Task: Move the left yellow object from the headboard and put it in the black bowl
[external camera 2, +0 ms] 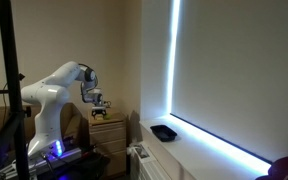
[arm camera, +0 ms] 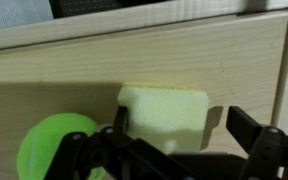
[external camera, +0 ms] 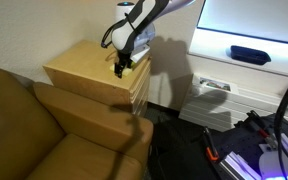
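1. Gripper (external camera: 122,68) first, in an exterior view: it hangs low over the wooden block (external camera: 89,75), close to the edge of the top that faces the white ledge (external camera: 214,45). The black bowl (external camera: 249,53) sits well apart on that ledge. A brown couch (external camera: 34,130) lies below the block. The yellow pad shows between the gripper's fingers here.

2. In an exterior view from farther off, the gripper (external camera 2: 99,103) is just above the block (external camera 2: 107,130), and the bowl (external camera 2: 164,132) rests off to the side on the ledge. It is too small here to read the jaws.

3. In the wrist view, the pale yellow pad (arm camera: 164,112) lies flat on the block top (arm camera: 134,60). The fingers (arm camera: 249,130) are spread apart on either side of it, not yet pinching. A green ball (arm camera: 52,145) sits just beside the pad. I'd say this is the grasping step. Next the jaws must close on the pad alone, without nudging the ball, then lift it and carry it over to the bowl.
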Action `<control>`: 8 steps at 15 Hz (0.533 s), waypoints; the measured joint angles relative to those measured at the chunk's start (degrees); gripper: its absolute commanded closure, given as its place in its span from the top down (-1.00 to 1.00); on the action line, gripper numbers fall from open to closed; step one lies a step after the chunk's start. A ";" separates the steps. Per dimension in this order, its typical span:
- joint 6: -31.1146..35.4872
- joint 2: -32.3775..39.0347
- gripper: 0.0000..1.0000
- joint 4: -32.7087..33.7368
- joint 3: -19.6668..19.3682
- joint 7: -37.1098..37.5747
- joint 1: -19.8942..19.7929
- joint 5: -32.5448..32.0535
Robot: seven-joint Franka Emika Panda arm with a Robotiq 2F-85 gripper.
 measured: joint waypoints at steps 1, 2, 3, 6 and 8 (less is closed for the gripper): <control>-0.02 0.16 1.00 0.19 -0.08 0.15 0.09 0.00; -0.07 0.26 0.50 0.36 -0.12 0.22 0.13 -0.01; -0.10 0.34 0.48 0.50 -0.23 0.29 0.23 -0.10; -0.09 0.38 0.05 0.97 -0.57 0.31 0.42 -1.20; -0.06 0.39 -0.24 1.26 -0.73 0.31 0.43 -1.78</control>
